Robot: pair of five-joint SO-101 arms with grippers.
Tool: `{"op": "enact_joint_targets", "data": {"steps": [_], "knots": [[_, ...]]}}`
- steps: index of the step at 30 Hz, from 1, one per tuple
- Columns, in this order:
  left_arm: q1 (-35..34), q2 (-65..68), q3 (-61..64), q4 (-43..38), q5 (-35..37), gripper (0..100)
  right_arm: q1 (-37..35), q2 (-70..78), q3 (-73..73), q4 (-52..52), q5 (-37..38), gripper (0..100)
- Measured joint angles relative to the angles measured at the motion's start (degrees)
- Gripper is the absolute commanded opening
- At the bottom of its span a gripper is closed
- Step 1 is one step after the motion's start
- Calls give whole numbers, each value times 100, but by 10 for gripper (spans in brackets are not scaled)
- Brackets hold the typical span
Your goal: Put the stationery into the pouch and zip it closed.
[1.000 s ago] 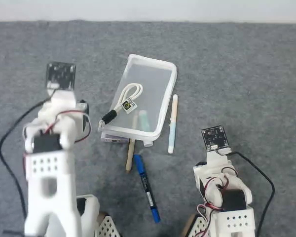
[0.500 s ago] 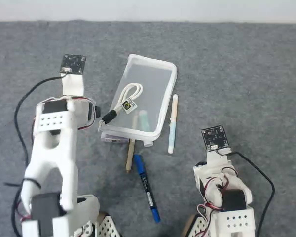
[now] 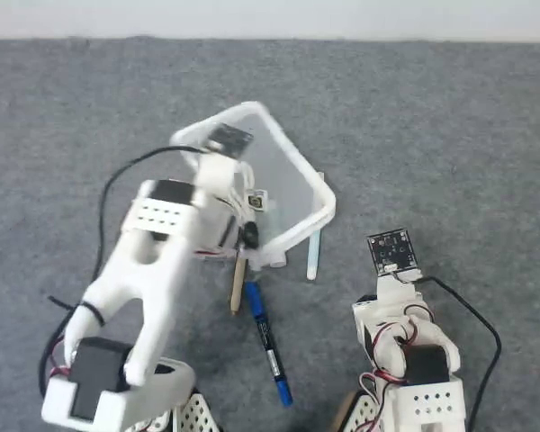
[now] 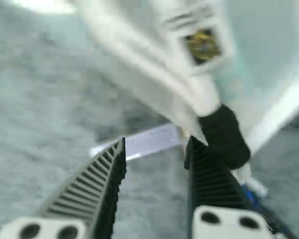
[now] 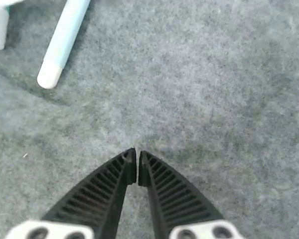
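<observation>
The left claw [image 4: 157,144] stands open, its two ribbed fingers well apart, low over the grey carpet [image 4: 45,99] at the near edge of the pouch [image 3: 297,171]; nothing sits clamped between the fingers. The black end [image 4: 224,137] of the pouch's white cord [image 4: 154,64] lies right against one finger, on its outer side rather than in the gap, and whether it touches is hard to tell. A small tag [image 4: 203,44] with a yellow mark hangs on the cord farther up. Past the fingertips a pale flat strip [image 4: 139,142] lies on the carpet under the pouch's edge. From above, the clear pouch lies near the middle of the carpet, partly covered by the left arm, with a pencil [image 3: 238,283] poking out from below it and a blue marker [image 3: 268,342] lying just beyond the pencil's tip, towards the arm bases. The right claw [image 5: 137,162] is closed on nothing, its tips together, above bare carpet near its own base. A light blue pen [image 5: 65,42] lies ahead of it, just beside the pouch
</observation>
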Motion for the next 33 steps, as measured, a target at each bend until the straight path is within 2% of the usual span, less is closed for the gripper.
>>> {"op": "enact_joint_targets", "data": {"steps": [10, 17, 25, 29, 33], "knots": [[1073, 0, -193, 167, 659, 180, 0, 0, 0, 0, 0, 10], [1178, 0, -1046, 554, 879, 180, 9, 0, 0, 0, 0, 13], [1204, 0, -1960, 1187, 879, 180, 563, 0, 0, 0, 0, 13], [1099, -273, -1890, 1213, 879, 182, 554, 0, 0, 0, 0, 13], [985, -1433, -1345, 1011, 888, 184, 563, 0, 0, 0, 0, 13]]}}
